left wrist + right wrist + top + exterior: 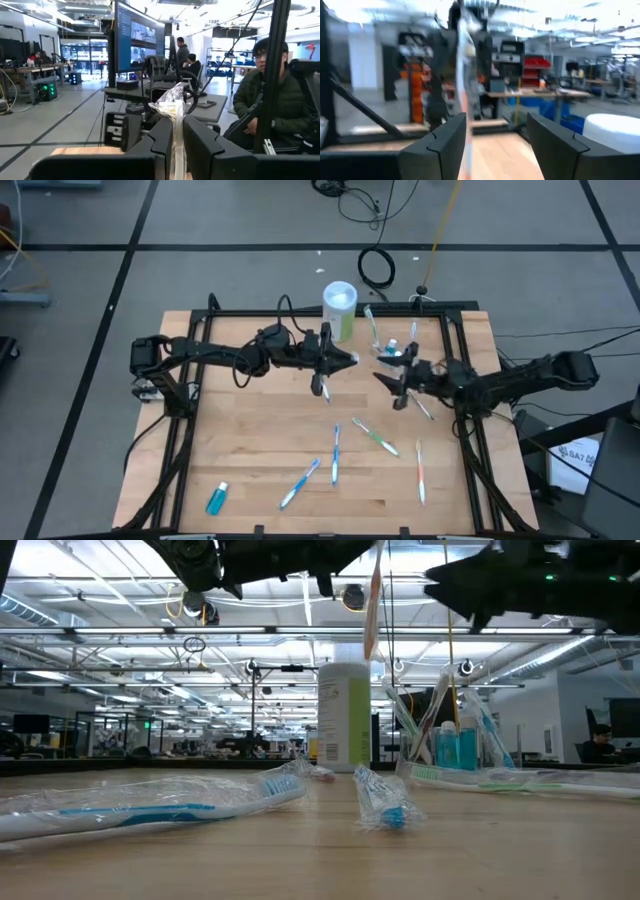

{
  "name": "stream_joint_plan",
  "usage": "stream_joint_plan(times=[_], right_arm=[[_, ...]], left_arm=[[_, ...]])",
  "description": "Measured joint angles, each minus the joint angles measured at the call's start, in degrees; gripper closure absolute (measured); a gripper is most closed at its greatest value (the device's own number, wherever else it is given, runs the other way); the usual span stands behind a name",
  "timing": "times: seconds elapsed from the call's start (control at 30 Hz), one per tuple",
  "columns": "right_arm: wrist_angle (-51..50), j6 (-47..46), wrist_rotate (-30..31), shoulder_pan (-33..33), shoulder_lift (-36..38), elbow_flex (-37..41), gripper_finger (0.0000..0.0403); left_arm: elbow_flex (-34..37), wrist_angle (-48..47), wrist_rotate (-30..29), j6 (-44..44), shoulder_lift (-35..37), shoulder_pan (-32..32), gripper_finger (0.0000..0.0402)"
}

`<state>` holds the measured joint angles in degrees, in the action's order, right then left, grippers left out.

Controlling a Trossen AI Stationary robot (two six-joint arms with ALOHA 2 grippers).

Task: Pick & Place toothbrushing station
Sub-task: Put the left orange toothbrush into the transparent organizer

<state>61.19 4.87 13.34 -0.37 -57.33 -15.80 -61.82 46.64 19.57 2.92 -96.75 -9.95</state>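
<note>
Left gripper (352,360) hangs above the middle of the worktop (250,470), toward the far edge, fingers (160,142) clenched on a plastic-wrapped toothbrush (175,120) that stands up between them in the left wrist view.

Right gripper (385,376) faces it from just beside, also raised. Its fingers (445,142) stand apart; a thin wrapped orange-and-white toothbrush (464,100) shows blurred near one finger, contact cannot be told.

Clear plastic cup (392,352) sits near the far edge, right of centre, holding upright toothbrushes and a teal-blue tube (458,748). Just left of it stands a white-and-green canister (339,310) with a pale lid.

Loose on the wood toward the near edge: blue toothbrush (299,483), a second blue toothbrush (336,453), green toothbrush (376,437), orange toothbrush (420,472). One teal-blue tube with white cap (217,498) lies near the near left corner.

Person in dark jacket (265,100) is seated beyond the table.
</note>
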Motion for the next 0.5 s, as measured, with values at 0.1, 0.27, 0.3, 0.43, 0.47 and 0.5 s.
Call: stream_joint_plan(times=[0.1, 0.27, 0.3, 0.43, 0.47, 0.5], right_arm=[[-5.22, -2.48, -2.18, -1.77, -3.85, -4.95, 0.0202], [-7.65, -6.63, -7.67, -3.78, -10.91, -11.45, 0.0202], [-7.7, -6.89, -7.67, -4.04, -12.23, -12.36, 0.0202], [-7.45, -7.29, -9.72, -4.69, -15.69, -14.72, 0.0202], [-7.22, -7.27, -10.67, -4.89, -16.33, -15.12, 0.0202], [-6.76, -7.28, -11.3, -4.95, -16.73, -15.18, 0.0202]], left_arm=[[0.0, -0.34, 0.0, 0.02, 0.0, 0.08, 0.036], [0.0, -0.47, 0.0, -0.07, 0.0, 0.08, 0.036], [0.0, -0.49, -0.02, -0.07, 0.0, 0.08, 0.036], [0.0, -0.67, -0.07, -0.14, 0.0, 0.06, 0.036], [0.0, -0.93, -0.05, -0.14, 0.0, 0.08, 0.036], [0.0, -1.09, -0.04, -0.18, 0.0, 0.08, 0.036]])
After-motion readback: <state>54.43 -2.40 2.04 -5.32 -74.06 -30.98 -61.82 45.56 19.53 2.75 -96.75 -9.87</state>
